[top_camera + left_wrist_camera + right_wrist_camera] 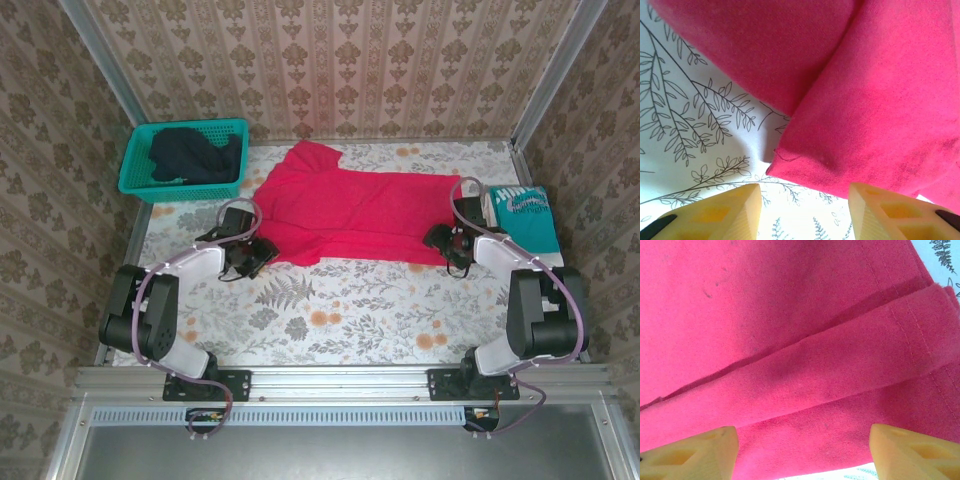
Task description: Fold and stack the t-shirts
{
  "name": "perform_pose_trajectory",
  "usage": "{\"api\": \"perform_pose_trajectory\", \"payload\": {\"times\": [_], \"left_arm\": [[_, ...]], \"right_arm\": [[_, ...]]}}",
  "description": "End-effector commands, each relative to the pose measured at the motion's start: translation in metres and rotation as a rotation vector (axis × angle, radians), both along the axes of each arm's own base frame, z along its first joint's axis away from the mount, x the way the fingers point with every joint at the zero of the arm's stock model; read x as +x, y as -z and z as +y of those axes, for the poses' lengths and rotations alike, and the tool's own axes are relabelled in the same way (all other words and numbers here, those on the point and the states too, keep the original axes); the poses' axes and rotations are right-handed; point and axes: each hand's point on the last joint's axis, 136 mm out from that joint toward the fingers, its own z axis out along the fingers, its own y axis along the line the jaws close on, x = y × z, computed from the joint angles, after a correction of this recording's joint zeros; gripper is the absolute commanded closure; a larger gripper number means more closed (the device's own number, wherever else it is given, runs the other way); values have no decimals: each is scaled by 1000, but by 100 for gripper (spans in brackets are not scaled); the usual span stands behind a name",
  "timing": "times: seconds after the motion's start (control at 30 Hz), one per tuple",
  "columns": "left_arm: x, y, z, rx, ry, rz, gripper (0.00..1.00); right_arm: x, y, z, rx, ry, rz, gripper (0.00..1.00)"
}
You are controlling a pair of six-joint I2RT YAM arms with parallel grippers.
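A bright red-pink t-shirt [350, 205] lies spread across the middle of the table, its near edge folded over. My left gripper [257, 252] sits at the shirt's near left corner. In the left wrist view it [805, 212] is open, and the cloth corner [790, 160] lies just ahead of the fingertips with nothing between them. My right gripper [438, 240] is at the shirt's right end. It [802, 455] stands open wide over the folded red hem [840, 365]. A folded teal t-shirt with white print [525, 212] lies at the right edge. The dark navy t-shirt [195, 155] lies crumpled in the basket.
The teal plastic basket [135, 180] stands at the back left corner. The table [330, 310] has a floral cover, bare between the arms' bases and the red shirt. Patterned walls close in the back and both sides.
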Motion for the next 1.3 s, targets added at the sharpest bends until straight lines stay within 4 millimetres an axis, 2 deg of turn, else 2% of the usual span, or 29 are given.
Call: {"api": "perform_pose_trajectory", "payload": {"times": [0.0,0.1,0.2,0.37,0.47,0.63,0.8,1.27], "left_arm": [[0,10,5,21,-1,16,47],[4,12,2,8,2,6,48],[8,13,0,2,4,6,58],[12,9,-4,-17,15,-3,88],[11,4,-3,-9,24,-6,100],[10,-11,-4,-17,32,-22,100],[17,-34,-9,-61,47,-53,100],[72,-73,-17,-106,66,-142,100]], "right_arm": [[2,-5,-5,-21,2,-3,29],[1,-5,-5,-19,3,-6,29],[-2,-3,-5,-17,3,-1,29],[-5,-5,-7,-21,11,-2,29],[-6,-5,-7,-8,17,-6,29],[-4,-9,-7,-4,20,-18,29],[-1,-13,-12,-19,21,-24,30],[2,-11,-12,-12,23,-21,30]]}}
